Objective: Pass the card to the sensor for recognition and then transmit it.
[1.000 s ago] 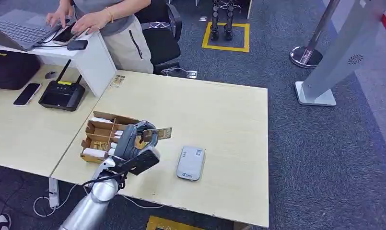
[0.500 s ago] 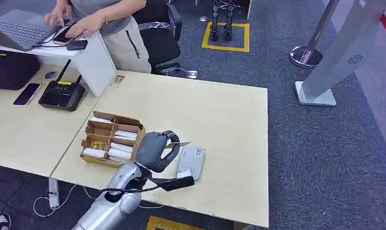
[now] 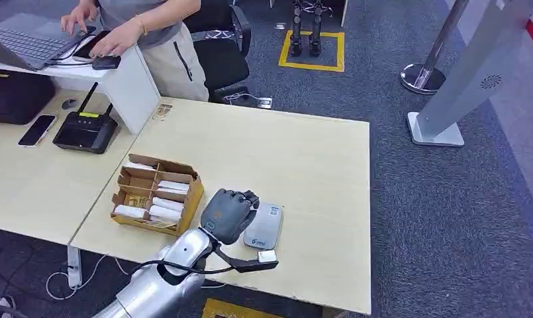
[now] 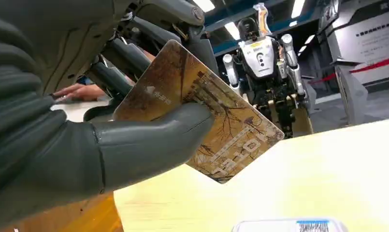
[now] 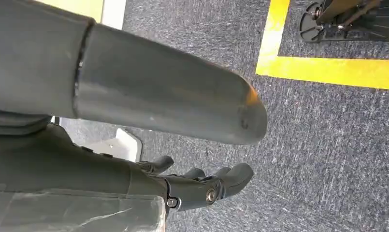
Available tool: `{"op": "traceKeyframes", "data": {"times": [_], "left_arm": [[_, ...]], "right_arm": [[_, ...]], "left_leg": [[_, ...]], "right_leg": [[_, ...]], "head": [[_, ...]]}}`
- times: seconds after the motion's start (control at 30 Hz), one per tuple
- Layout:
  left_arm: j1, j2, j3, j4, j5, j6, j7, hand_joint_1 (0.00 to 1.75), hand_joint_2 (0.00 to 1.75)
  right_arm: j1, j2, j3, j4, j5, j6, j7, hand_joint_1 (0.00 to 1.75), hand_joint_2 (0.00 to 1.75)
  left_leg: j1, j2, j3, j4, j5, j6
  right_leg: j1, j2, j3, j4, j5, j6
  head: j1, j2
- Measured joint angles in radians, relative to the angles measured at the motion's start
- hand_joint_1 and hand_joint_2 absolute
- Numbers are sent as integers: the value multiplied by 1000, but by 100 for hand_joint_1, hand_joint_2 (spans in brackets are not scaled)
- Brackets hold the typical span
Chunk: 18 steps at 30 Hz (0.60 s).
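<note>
Head view shows the left hand [image 3: 229,213] over the pale wooden counter [image 3: 316,165], right beside the flat grey sensor [image 3: 265,226]. Its fingers are curled, and they grip the card [image 4: 202,111]. From the left wrist view, the card is brown with a tree picture on it. The thick thumb [image 4: 149,140] presses it against the dark fingers [image 4: 129,53], and much of the card sticks out past them. One edge of the sensor [image 4: 289,225] peeks in close under the card.

A brown box [image 3: 159,193] with little compartments sits just beside the hand, on the side away from the sensor.

The right hand [image 5: 202,186] hangs down by the grey carpet. Its fingers are bent a bit and it holds nothing.

The step now looks like showing the card to the sensor. To do it well, the hand should bring the free part of the card flat and low over the sensor's top. It should keep a firm pinch so the card does not slip.
</note>
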<state>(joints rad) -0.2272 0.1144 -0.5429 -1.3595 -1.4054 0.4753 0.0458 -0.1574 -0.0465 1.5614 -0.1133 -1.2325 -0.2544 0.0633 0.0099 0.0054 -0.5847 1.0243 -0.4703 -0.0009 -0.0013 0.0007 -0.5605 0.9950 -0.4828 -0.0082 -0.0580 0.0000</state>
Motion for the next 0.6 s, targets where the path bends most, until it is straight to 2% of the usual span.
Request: {"op": "traceKeyframes", "data": {"times": [0.23, 0.6], "left_arm": [[-32, 16, -50, 62, -83, -7, 35, 175, 175], [-57, 21, -97, 122, -101, -12, 43, 175, 175]], "right_arm": [[-1, 0, 0, -1, 1, 0, 4, 0, 0], [-1, 0, 0, -2, -5, 2, 1, 0, 0]], "left_leg": [[0, 0, 0, 0, 0, 0], [0, 0, 0, 0, 0, 0]], "right_leg": [[0, 0, 0, 0, 0, 0], [0, 0, 0, 0, 0, 0]], "head": [[0, 0], [0, 0]]}}
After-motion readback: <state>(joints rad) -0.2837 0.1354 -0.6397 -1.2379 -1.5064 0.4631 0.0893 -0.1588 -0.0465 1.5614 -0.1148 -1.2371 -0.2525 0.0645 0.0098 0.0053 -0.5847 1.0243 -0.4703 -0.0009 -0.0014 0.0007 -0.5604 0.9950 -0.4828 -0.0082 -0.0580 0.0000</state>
